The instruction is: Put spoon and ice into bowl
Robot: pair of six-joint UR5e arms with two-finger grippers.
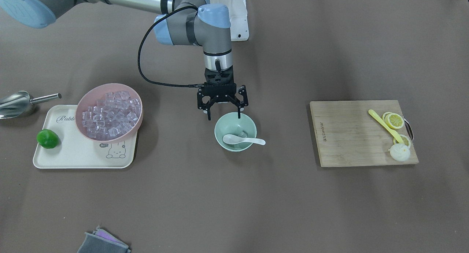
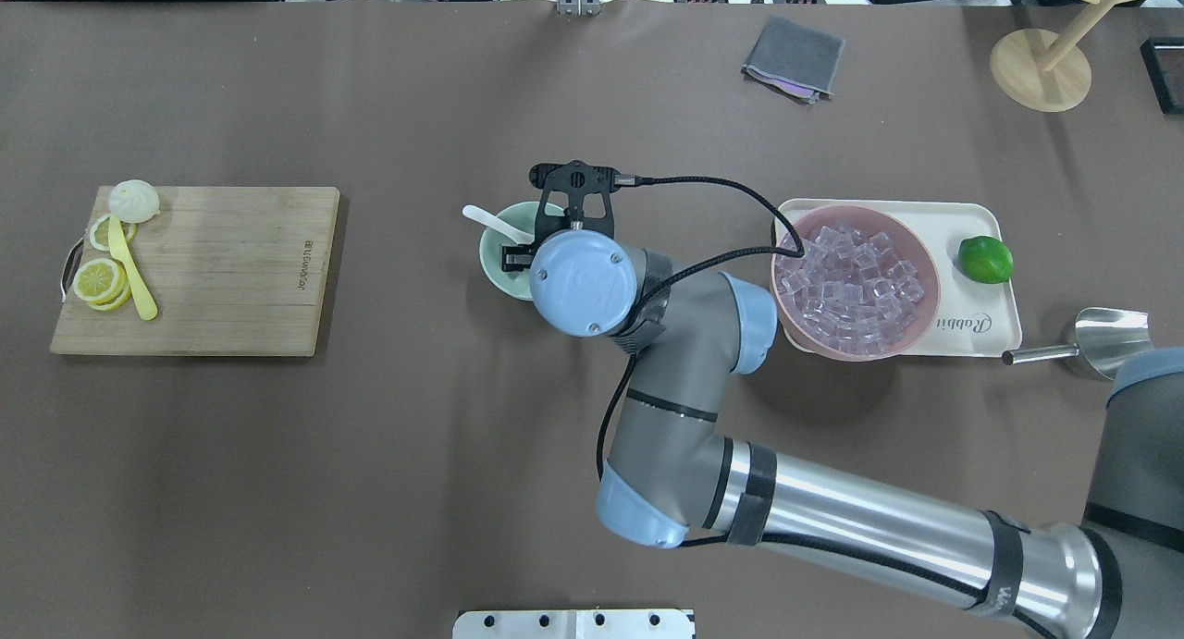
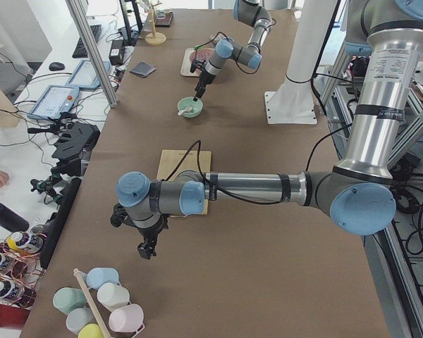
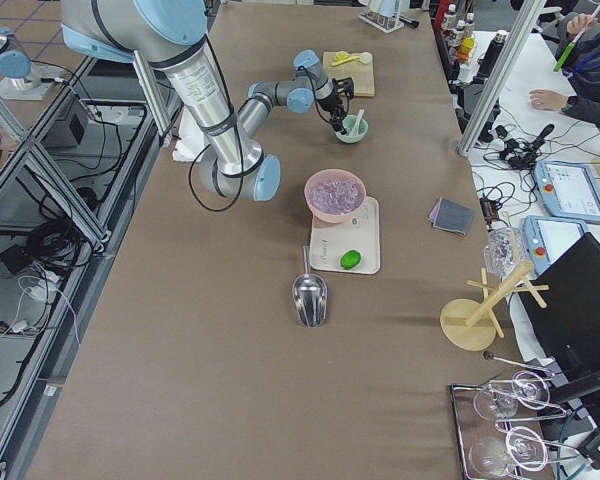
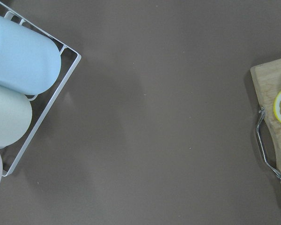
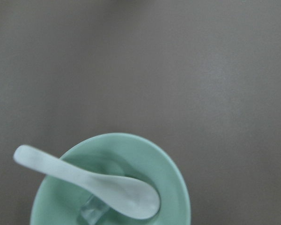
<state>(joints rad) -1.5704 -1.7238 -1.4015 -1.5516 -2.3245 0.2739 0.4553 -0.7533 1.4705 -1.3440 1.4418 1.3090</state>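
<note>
Spoon [image 6: 98, 183]: closest to your right wrist camera, it lies in the bowl [image 6: 168, 164]. Its scoop is down inside and its handle leans on the rim and sticks out past it.
Ice [image 6: 91, 213]: you can make out a clear cube at the bottom of the bowl, partly under the scoop. Whether more cubes lie there, you cannot tell.
Bowl: it stands upright on the bare table, about mid-table, between the tray [image 1: 73, 154] and the board [image 1: 348, 136] and well apart from both.
Right gripper [image 1: 224, 117]: it points down at a slant over the bowl's rim on the robot's side. Its jaws are spread wide and grasp nothing, and one fingertip hangs over the rim.
Pink bowl [image 1: 137, 126]: you find it heaped with many more cubes, sitting on the tray's end nearest the green bowl and overhanging the tray's edge.
Lime [image 1: 47, 138]: on the tray's other end, apart from the pink bowl.
Scoop [image 1: 14, 104]: metal, lying on the table just beyond the tray.
Board: it carries lemon slices [image 1: 395, 120], a yellow utensil [image 1: 384, 125] laid across them and a white bun [image 1: 399, 152], all at its far end from the bowl.
Left gripper [image 3: 146, 246]: it hangs over the table's end near the cups [image 3: 99, 299], and its jaws stand wide open.
</note>
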